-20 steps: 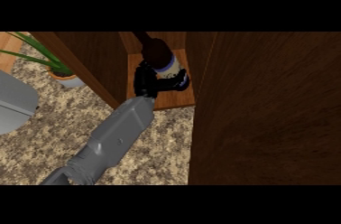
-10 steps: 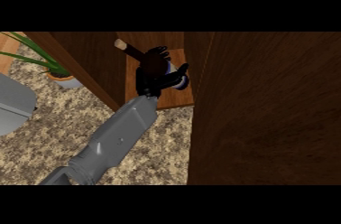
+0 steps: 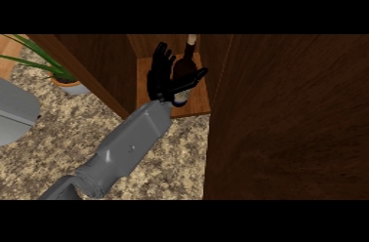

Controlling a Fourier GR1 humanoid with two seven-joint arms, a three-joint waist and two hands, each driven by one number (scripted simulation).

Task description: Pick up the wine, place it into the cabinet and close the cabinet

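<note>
The dark wine bottle stands on the wooden shelf inside the open cabinet, its pale-capped neck pointing to the back. My left hand is inside the cabinet just left of the bottle. It is open, with straight fingers pointing up along the bottle's side. The thumb stretches across the bottle's middle. My right hand shows nowhere.
A wide brown cabinet door fills the view's right side. A slanted wooden panel bounds the opening on the left. On the speckled counter stand a potted plant and a grey appliance at the far left.
My left hand was curled round the bottle and is now open with straight fingers. The bottle's neck swung from leaning left to pointing toward the back of the shelf.
</note>
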